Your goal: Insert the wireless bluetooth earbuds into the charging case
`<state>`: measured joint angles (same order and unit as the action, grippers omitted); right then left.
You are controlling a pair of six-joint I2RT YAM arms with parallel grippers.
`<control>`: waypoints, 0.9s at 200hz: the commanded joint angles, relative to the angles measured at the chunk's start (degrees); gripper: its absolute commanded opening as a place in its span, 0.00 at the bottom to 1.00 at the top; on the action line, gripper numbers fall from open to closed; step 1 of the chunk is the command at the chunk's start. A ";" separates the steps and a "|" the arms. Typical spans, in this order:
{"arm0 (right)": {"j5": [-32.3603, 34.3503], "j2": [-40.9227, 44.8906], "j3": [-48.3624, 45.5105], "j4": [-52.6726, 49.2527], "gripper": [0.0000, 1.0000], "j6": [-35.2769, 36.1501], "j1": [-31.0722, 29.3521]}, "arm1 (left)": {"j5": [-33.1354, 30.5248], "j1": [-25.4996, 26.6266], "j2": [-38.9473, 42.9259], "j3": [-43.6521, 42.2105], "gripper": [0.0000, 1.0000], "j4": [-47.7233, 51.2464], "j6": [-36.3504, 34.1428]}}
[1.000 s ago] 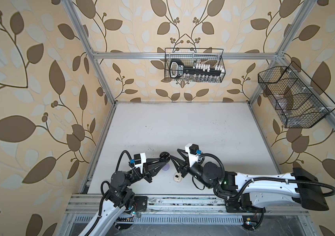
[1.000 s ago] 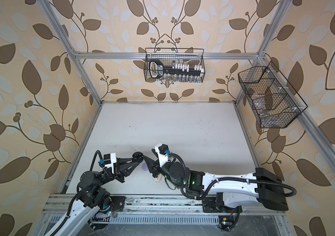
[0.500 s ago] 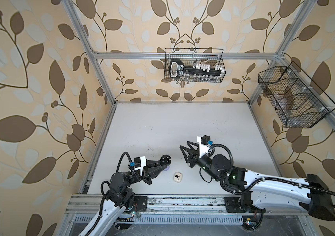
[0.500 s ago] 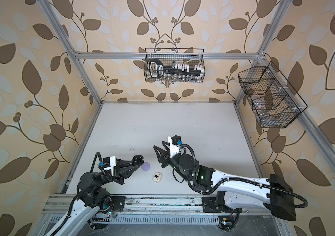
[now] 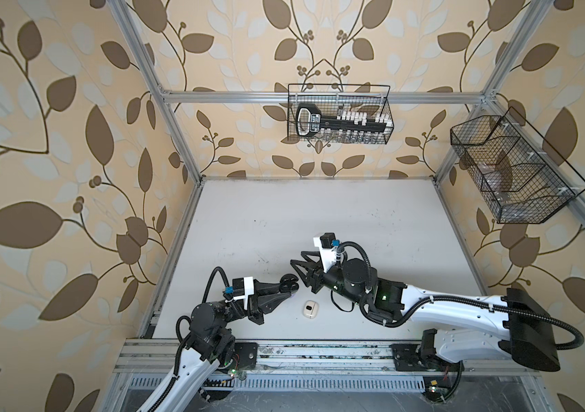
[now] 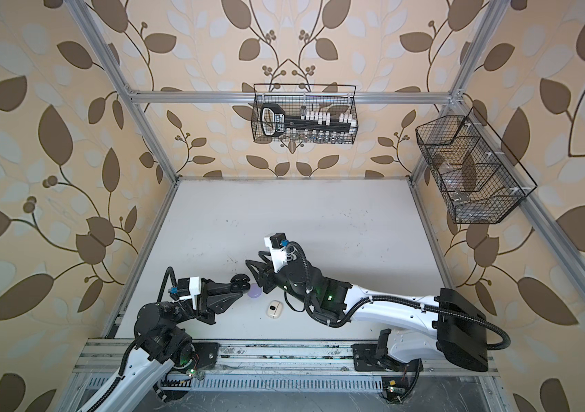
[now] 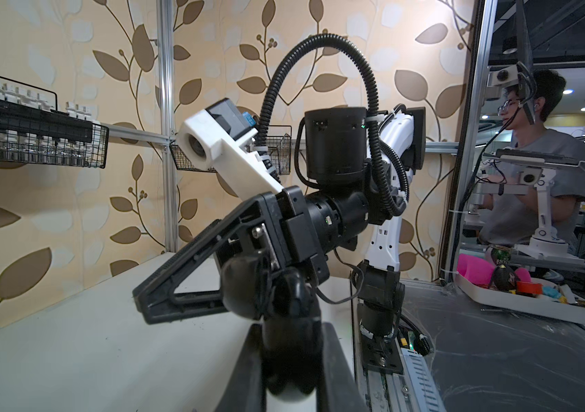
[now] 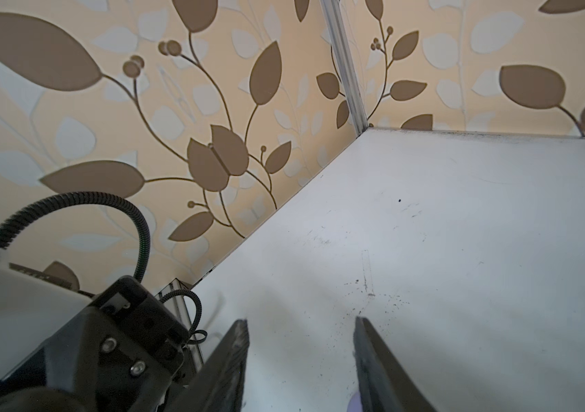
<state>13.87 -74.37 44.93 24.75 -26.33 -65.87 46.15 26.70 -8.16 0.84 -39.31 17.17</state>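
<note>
My left gripper point(image 5: 286, 285) is shut on a black charging case point(image 5: 289, 280), held well above the table near its front; the left wrist view shows the case point(image 7: 283, 303) as rounded black lobes between my fingers point(image 7: 248, 374). A cream-white case point(image 5: 310, 309) with a dark patch on top lies on the table to its right. A lavender case point(image 6: 255, 290) lies beside the black one. My right gripper point(image 5: 297, 258) hovers open behind them with nothing between its fingers point(image 8: 373, 356). The earbuds are hidden; none shows on its own.
The white table point(image 5: 319, 214) has walls at the left, back and right. A wire basket point(image 5: 339, 114) with a black tool hangs on the back wall, another basket point(image 5: 512, 171) on the right wall. The aluminium rail point(image 5: 301, 351) runs along the front edge.
My right gripper has shifted a little toward the back, its jaws a little narrower. The left gripper still holds the black case in about the same place.
</note>
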 commanded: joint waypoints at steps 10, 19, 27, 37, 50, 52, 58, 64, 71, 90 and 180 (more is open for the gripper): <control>-2.71 -0.22 1.58 2.76 0.48 2.26 -0.31 | 1.22 0.55 -0.32 0.12 0.00 -4.02 0.35; -2.87 0.19 1.32 3.35 0.48 2.69 -0.48 | 1.22 0.50 -0.27 0.12 0.00 -3.94 0.32; -3.18 0.49 1.22 3.80 0.48 3.24 -0.64 | 1.22 0.48 -0.32 0.14 0.00 -3.93 0.26; -3.64 0.69 0.87 4.60 0.48 3.71 -0.90 | 1.18 0.46 -0.36 0.17 0.00 -3.85 0.23; -4.78 0.66 0.59 5.49 0.48 4.24 -1.30 | 1.13 0.52 -0.27 0.18 0.00 -3.67 0.10; -4.87 0.70 0.58 5.62 0.47 4.32 -1.29 | 1.07 0.54 -0.30 0.14 0.00 -3.60 0.11; -5.14 0.79 0.47 6.01 0.47 4.59 -1.66 | 1.05 0.46 -0.34 0.18 0.00 -3.58 0.06; -5.27 0.87 0.30 6.31 0.47 4.85 -1.95 | 1.05 0.46 -0.36 0.14 0.00 -3.50 0.05; -5.35 0.97 0.11 6.64 0.47 5.18 -2.37 | 0.97 0.52 -0.36 0.19 0.00 -3.41 0.00; -5.26 1.73 -0.53 7.38 0.46 6.27 -3.42 | 0.79 0.50 -0.36 0.13 0.00 -3.19 -0.18; -9.14 8.79 -7.48 12.37 0.50 13.60 -7.80 | 0.12 0.52 -1.11 0.16 0.00 -2.61 -0.86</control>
<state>10.17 -66.87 38.02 33.47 -16.19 -71.48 47.57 27.20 -8.16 0.84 -41.80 16.95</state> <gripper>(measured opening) 0.503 0.182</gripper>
